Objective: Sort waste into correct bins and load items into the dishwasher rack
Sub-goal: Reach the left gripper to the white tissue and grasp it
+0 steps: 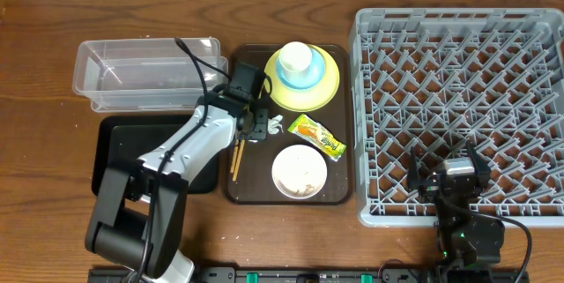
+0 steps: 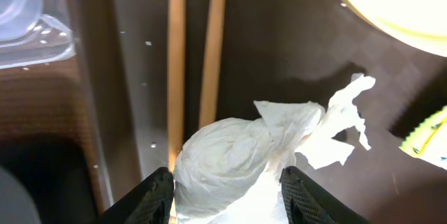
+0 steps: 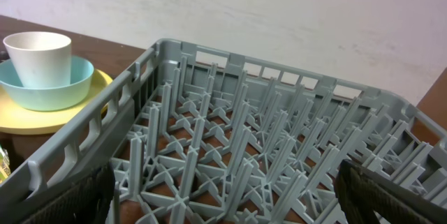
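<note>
Overhead: left fingers (image 1: 261, 130) over the brown rectangular serving tray (image 1: 339, 186), closing on a crumpled white paper napkin (image 1: 275, 124) near two thin wooden chopsticks (image 1: 236, 158); right fingers (image 1: 413, 165) spread wide above the large grey plastic dishwasher rack (image 1: 458, 54).

Left wrist: napkin (image 2: 230, 158) between both fingers (image 2: 143, 196), not yet pinched, twisted tail pointing up-right, long axis diagonal; chopsticks (image 2: 177, 56) parallel, running up the frame.

Right wrist: fingers (image 3: 63, 199) wide apart, holding nothing, over rack pegs (image 3: 230, 154); small white cup (image 3: 38, 56) and light blue bowl (image 3: 49, 88) at left.
</note>
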